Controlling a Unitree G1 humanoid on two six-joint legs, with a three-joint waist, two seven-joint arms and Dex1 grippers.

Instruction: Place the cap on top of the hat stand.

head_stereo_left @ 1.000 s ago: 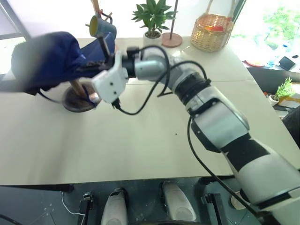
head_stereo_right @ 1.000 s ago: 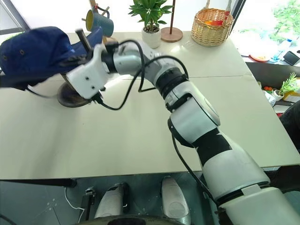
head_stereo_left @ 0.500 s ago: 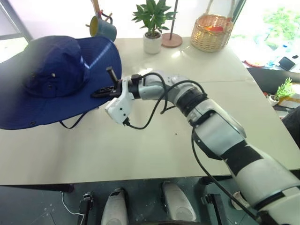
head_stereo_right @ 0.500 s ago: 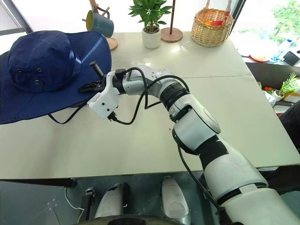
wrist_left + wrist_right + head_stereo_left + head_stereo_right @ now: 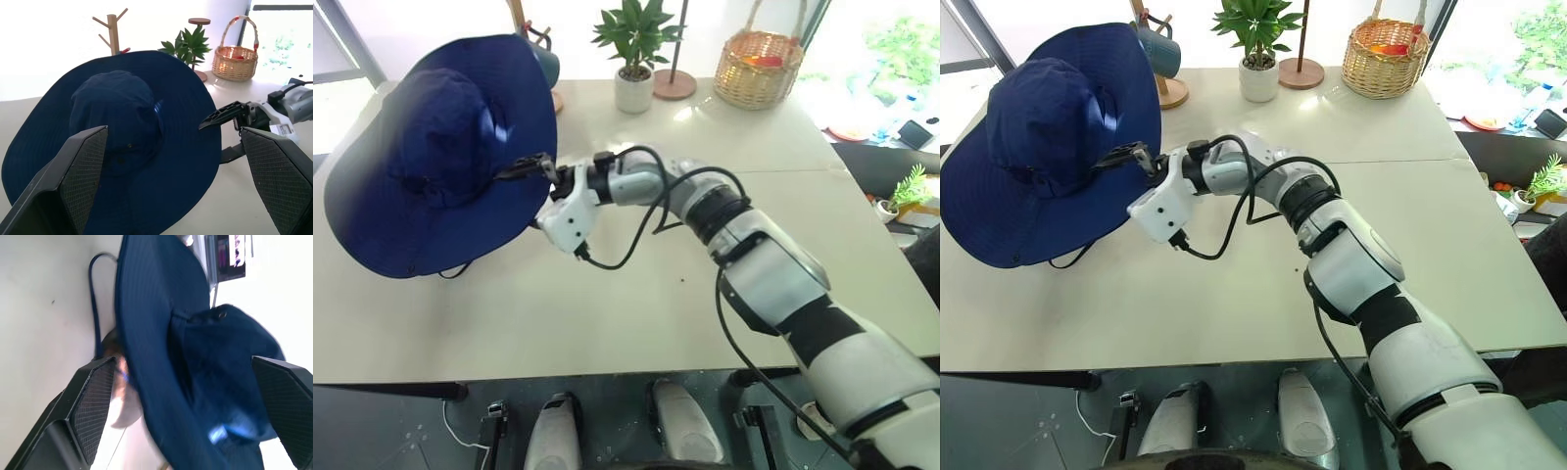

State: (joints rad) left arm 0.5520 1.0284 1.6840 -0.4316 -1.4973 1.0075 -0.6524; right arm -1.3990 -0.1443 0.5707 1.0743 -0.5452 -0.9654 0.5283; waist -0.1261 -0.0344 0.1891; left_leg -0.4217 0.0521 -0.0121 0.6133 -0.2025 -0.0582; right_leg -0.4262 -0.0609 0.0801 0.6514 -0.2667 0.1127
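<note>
Nothing here is offering any writing that I can actually read; the only printed things showing are two small labels, and neither is giving up a word. A white sticker (image 5: 279, 129) is sitting on the grey wrist of the right arm, carrying some fine dark print that is staying too small to make out; a dark panel with magenta and white marks (image 5: 229, 257) is showing beyond the brim of the cap (image 5: 195, 357), and its characters are blurring into stripes; no brand, number or sign is coming through anywhere else.
</note>
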